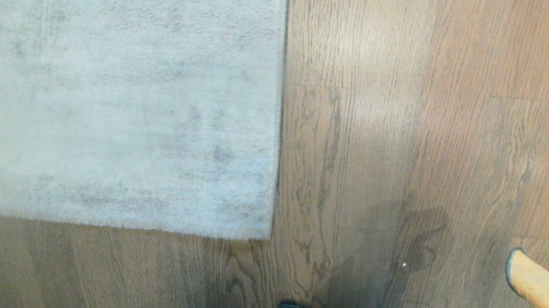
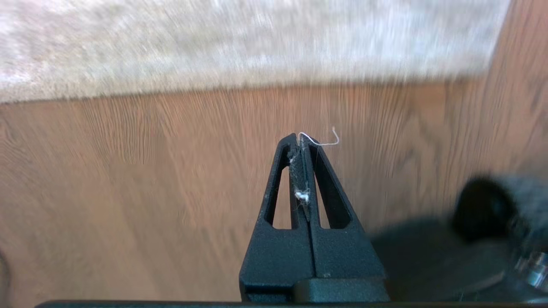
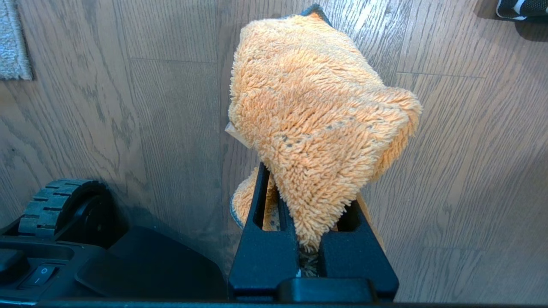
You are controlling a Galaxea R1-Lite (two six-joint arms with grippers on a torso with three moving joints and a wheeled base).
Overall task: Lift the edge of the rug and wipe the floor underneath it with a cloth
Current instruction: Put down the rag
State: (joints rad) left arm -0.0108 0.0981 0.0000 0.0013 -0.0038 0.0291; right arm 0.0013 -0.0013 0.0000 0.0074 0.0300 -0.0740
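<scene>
Head view gives me the rug edge (image 1: 279, 125) lying flat on the floor (image 1: 379, 133), corner near my base. My left gripper (image 2: 302, 141) is pinched shut and empty above bare planks; my right gripper (image 3: 306, 201) clamps the cloth (image 3: 317, 111). I judge the rug heavy and floppy, so I'd pinch its corner; the cloth is soft and light.
</scene>
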